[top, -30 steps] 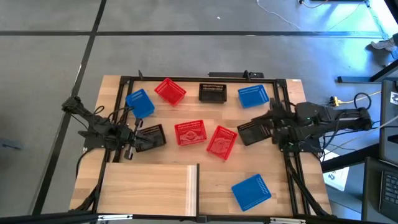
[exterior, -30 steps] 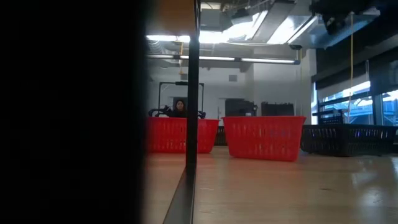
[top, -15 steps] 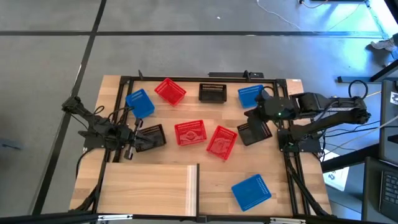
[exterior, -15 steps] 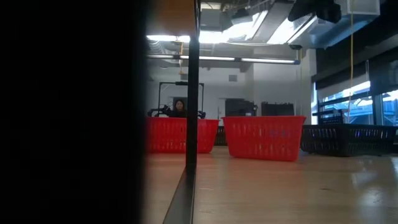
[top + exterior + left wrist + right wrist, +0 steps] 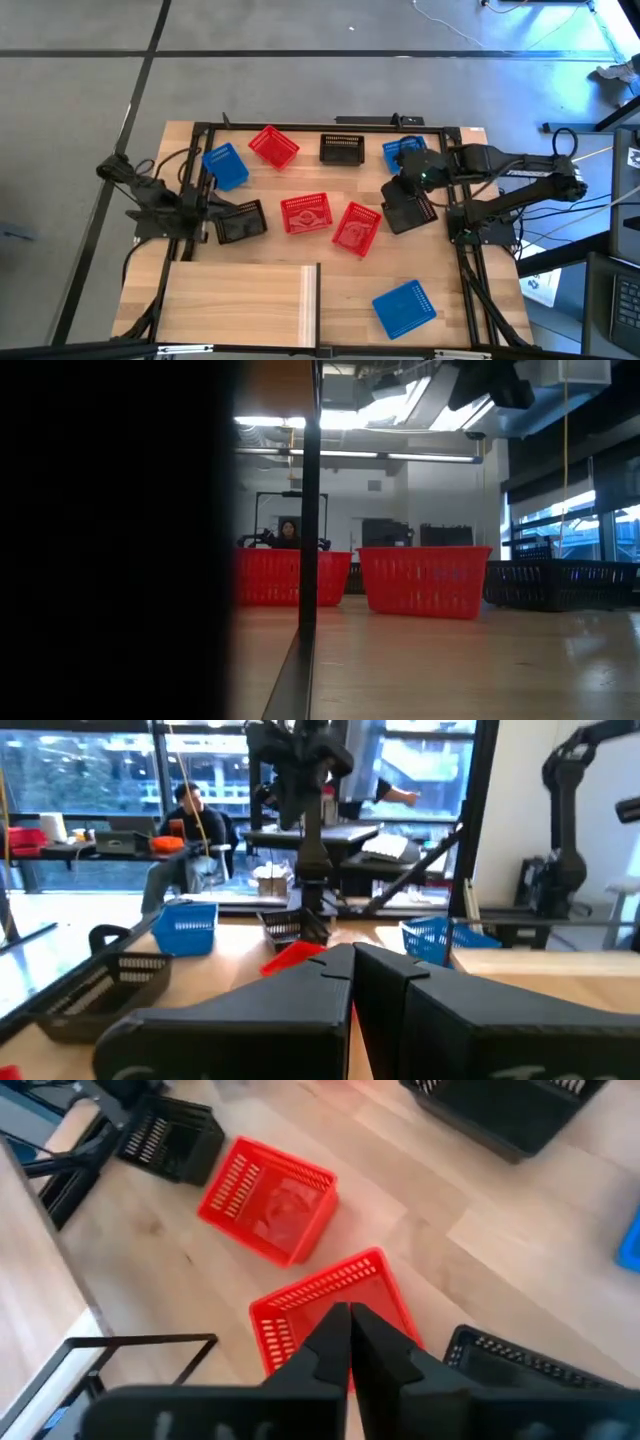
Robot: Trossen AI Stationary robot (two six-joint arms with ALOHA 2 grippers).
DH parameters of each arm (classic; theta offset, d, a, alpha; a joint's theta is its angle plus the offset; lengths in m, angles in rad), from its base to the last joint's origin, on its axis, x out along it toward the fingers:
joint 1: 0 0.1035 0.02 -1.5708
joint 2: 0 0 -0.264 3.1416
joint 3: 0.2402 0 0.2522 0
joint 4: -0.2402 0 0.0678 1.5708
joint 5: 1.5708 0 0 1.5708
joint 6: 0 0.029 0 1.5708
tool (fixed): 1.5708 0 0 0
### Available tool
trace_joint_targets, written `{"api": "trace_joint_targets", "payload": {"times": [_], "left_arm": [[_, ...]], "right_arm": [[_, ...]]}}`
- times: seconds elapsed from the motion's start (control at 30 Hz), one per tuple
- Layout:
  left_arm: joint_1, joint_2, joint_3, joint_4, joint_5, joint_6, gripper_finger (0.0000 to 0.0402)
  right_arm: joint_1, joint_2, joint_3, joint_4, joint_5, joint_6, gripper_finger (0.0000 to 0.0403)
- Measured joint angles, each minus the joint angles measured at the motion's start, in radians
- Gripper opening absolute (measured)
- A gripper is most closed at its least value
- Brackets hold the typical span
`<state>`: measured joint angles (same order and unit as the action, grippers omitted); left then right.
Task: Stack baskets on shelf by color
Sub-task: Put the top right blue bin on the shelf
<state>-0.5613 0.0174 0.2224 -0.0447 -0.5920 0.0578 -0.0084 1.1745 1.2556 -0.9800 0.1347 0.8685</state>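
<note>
- We count nine baskets scattered on the tabletop point(image 5: 480, 300), none of them on the shelf point(image 5: 240, 300), the pale panel lying at the near left of the table.
- Along the far edge, from left to right, we see a blue basket point(image 5: 225, 166), a red basket point(image 5: 273, 147), a black basket point(image 5: 342, 148) and a second blue basket point(image 5: 400, 150), partly covered by the right arm.
- In the middle row two red ones sit just beside each other: a level red basket point(image 5: 306, 213) and a tilted red basket point(image 5: 357, 228).
- A left black basket point(image 5: 241, 221) lies near the left gripper point(image 5: 208, 208), and a right black basket point(image 5: 408, 212) lies under the right gripper point(image 5: 405, 186).
- A third blue basket point(image 5: 404, 307) sits alone at the near right, well apart from the others.
- In the left wrist view we see the left fingers pressed together, holding nothing.
- In the right wrist view the right fingers point(image 5: 385, 1355) look together too, above the tilted red basket and empty.
- Across the room, we see a person point(image 5: 185, 825) seated at a desk.
</note>
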Motion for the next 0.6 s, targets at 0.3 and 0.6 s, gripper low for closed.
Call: {"api": "trace_joint_targets", "payload": {"times": [0.3,0.6], "left_arm": [[0.000,0.077,0.124,-0.108,-0.033,-0.016,0.0000],[0.002,0.268,0.287,-0.192,-0.112,-0.076,0.0000]], "right_arm": [[-0.160,0.039,0.000,-0.025,-0.035,-0.068,0.0090],[-0.358,0.113,0.000,-0.073,-0.062,0.017,0.0094]]}}
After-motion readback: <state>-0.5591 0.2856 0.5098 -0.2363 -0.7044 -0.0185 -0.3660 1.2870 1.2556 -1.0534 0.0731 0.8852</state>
